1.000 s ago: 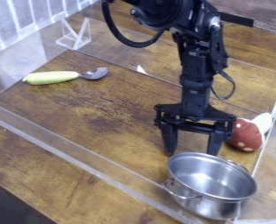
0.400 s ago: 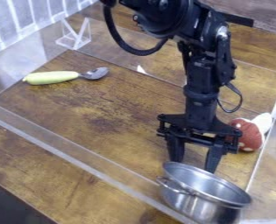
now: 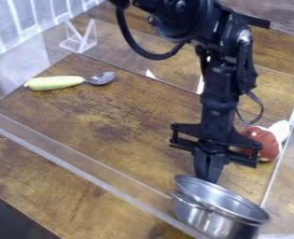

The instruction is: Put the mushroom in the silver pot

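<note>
1. Claw (image 3: 213, 166): fingers drawn fully together into one narrow prong, pointing straight down at the wooden table (image 3: 99, 121). Nothing visible between them; they look to have shut on air.
2. Claw position: just left of the mushroom (image 3: 262, 142) in the camera view, and just above the far rim of the silver pot (image 3: 219, 204). Cannot tell whether the fingertips touch the rim or merely hang behind it.
3. Mushroom: on the table at the right edge, close against the clear side wall, partly hidden by the claw's crossbar. Not held and not in the pot.
4. Mushroom orientation: lying on its side. Reddish-brown cap faces lower left, toward claw and pot; white stem runs up and to the right, toward the wall. Long axis therefore slants from lower left to upper right.
5. Silver pot: tipped at a slant, mouth open, empty, at the near right of the table, near the mushroom but apart from it.
6. Step, as judged: the pick-up is not achieved; the transfer has not begun.
7. Next move, as judged: spread the fingers, shift right until they straddle the cap across the slanted axis, lower, then grip. The close wall leaves little room on the stem side.
</note>
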You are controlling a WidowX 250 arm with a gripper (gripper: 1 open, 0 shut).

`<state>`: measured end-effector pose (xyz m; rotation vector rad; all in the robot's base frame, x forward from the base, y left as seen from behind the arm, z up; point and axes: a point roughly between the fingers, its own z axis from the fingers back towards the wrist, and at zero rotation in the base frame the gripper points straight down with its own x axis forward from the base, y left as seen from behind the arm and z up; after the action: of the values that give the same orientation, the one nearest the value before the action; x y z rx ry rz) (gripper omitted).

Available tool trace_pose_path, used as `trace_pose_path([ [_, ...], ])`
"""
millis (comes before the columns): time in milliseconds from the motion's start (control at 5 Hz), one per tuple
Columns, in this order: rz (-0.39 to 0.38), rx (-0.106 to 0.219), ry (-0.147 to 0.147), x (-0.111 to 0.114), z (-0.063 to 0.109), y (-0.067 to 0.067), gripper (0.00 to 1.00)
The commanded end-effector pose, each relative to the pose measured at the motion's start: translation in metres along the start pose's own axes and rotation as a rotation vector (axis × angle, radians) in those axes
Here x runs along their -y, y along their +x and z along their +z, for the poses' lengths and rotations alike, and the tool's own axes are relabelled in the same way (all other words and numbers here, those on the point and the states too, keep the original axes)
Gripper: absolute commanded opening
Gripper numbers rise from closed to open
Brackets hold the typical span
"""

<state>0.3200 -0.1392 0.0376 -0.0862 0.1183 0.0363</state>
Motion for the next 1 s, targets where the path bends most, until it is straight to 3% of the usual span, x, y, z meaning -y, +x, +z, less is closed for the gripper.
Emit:
trace_pose_path([
  [0,-0.062,0.141,-0.033,0.006,0.055,0.011,0.0],
  [200,-0.071,0.174,-0.042,0.013,0.067,0.011,0.0],
  [400,-0.103,0.164,-0.049,0.018,0.065,0.008,0.0],
  [600,-0.163,0.148,-0.054,0.03,0.063,-0.005,0.0],
  [800,-0.232,0.117,-0.048,0.024,0.056,-0.018,0.0],
])
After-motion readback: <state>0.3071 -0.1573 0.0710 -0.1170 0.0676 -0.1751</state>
